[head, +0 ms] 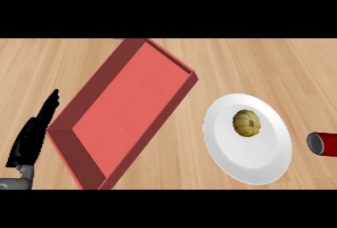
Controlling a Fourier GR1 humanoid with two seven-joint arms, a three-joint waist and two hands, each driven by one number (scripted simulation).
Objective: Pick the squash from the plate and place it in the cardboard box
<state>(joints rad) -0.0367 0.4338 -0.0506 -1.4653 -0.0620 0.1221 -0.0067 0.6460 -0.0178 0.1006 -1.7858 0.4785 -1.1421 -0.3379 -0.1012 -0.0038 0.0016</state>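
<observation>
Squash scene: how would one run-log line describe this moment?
squash: on plate, untouched | red box: left of plate | left hand: open, resting by box | right hand: not in view

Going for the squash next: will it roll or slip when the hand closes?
The squash looks round and ribbed, so probably stiff, not squashy. On the smooth white plate a sideways nudge may well roll or slide it. It is small beside the plate, so likely light.
</observation>
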